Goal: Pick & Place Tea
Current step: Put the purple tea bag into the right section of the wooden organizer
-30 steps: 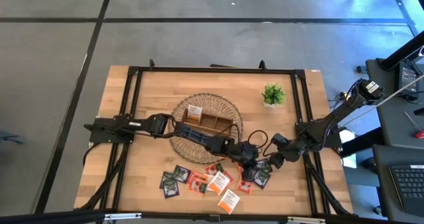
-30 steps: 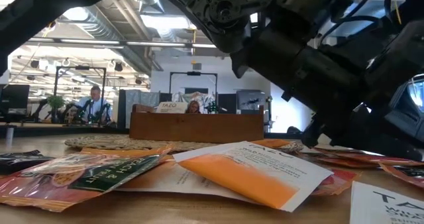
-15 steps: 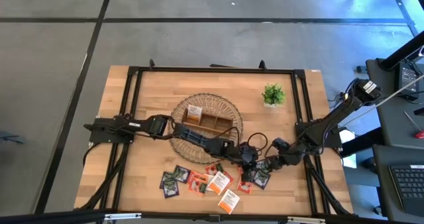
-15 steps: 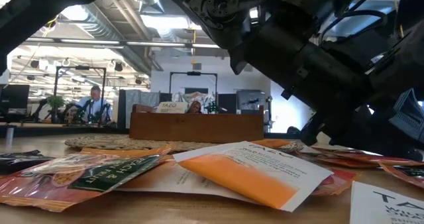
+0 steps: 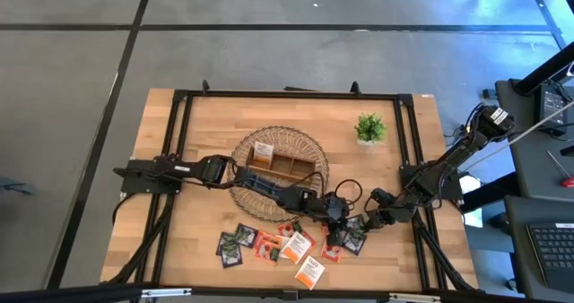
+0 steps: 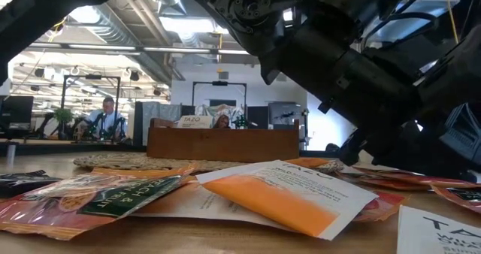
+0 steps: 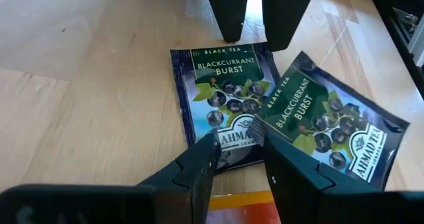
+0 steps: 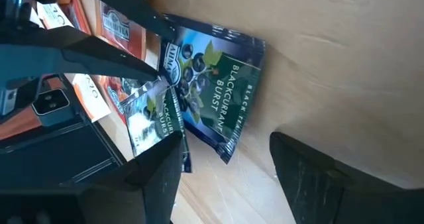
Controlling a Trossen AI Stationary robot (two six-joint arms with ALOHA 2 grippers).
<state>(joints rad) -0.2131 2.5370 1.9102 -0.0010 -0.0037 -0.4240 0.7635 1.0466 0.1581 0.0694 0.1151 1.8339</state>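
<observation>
Two dark green blackcurrant tea sachets lie overlapped on the wooden table. One [image 7: 225, 95] is flat, and the other [image 7: 331, 128] has a corner on top of it. My left gripper [image 7: 240, 159] [image 5: 338, 227] is open and low over them, its fingers on either side of that corner [image 7: 257, 126]. My right gripper [image 8: 228, 164] [image 7: 255, 25] faces it from the sachets' other side, open wide, with its fingertips by the flat sachet's [image 8: 215, 85] edge. Several more tea sachets [image 5: 269, 245], orange, red and white, are spread along the near edge. My left gripper's fingertips [image 7: 211, 148] stand down at the sachets where the two overlap, slanting down from the table's left. I cannot tell whether they touch the packets. Nothing is pinched between them.
A round wicker basket [image 5: 247, 151] sits mid-table and holds a brown wooden tray [image 5: 291, 167] with one sachet [image 5: 263, 151] in it. A small potted plant [image 5: 369, 128] stands at the far right. In the low view, people sit at desks in the room behind.
My right gripper has come down toward the blackcurrant sachets and a little toward the table's near edge. Its wrist has rolled. It stays open wide, and the sachets have not moved.
</observation>
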